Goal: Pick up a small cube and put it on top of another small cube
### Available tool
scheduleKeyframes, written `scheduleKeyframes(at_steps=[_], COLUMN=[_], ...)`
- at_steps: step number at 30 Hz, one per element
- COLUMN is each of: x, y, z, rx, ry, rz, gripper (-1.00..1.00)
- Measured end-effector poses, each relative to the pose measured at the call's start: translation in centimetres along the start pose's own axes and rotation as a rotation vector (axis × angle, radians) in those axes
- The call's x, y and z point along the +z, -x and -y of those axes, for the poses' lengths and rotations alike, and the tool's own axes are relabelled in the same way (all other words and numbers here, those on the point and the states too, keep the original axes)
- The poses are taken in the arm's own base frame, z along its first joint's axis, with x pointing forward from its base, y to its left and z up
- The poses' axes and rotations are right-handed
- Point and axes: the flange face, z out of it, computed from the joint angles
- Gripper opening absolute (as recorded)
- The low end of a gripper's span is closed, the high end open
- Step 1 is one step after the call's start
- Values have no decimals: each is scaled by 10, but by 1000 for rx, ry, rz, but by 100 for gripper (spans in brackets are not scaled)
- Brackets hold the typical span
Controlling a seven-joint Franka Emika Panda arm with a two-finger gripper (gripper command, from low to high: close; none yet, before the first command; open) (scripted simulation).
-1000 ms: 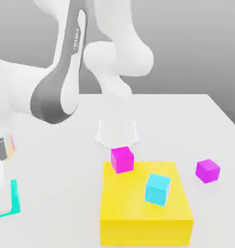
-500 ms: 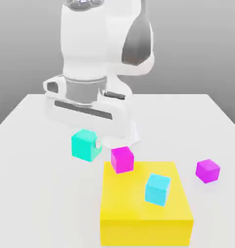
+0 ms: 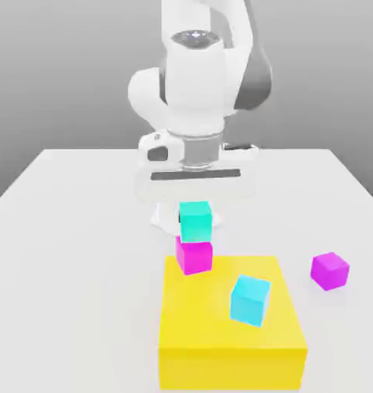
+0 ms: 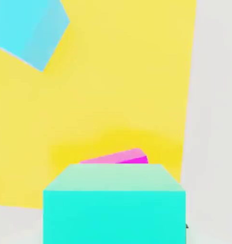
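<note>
white panda arm hangs straight down over the middle of the white table, wrist and hand facing the cam. gripper sits right above the stack, its fingers hidden behind the hand bar and the cube, so can't tell if the claw is open, closed or gripping. turquoise small cube sits on top of the hot-pink magenta cube, faces roughly lined up, turquoise one just under the hand. the pink cube stands on the yellow block at its far corner on the exterior view's left, partly overhanging the far edge as far as can be seen. in the hand view the turquoise cube is big and close, w/ a sliver of the pink cube peeking from behind its top edge, yellow block surface beyond. a paler sky-blue cube rests on the yellow block's top too, nearer the block's middle toward the exterior view's right, turned a bit vs the block edges, well apart from the stack; it shows in the hand view as well. a purple-violet cube sits on the table itself, beside the block toward the exterior view's right edge, not touching it. yellow block lies near the table's front edge.
</note>
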Motion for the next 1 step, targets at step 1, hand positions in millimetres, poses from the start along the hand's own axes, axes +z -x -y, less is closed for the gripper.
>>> scheduleKeyframes(at_steps=[1], x=[0], y=[0], z=[0], rx=[0], ry=[0], rz=[0], gripper=[100])
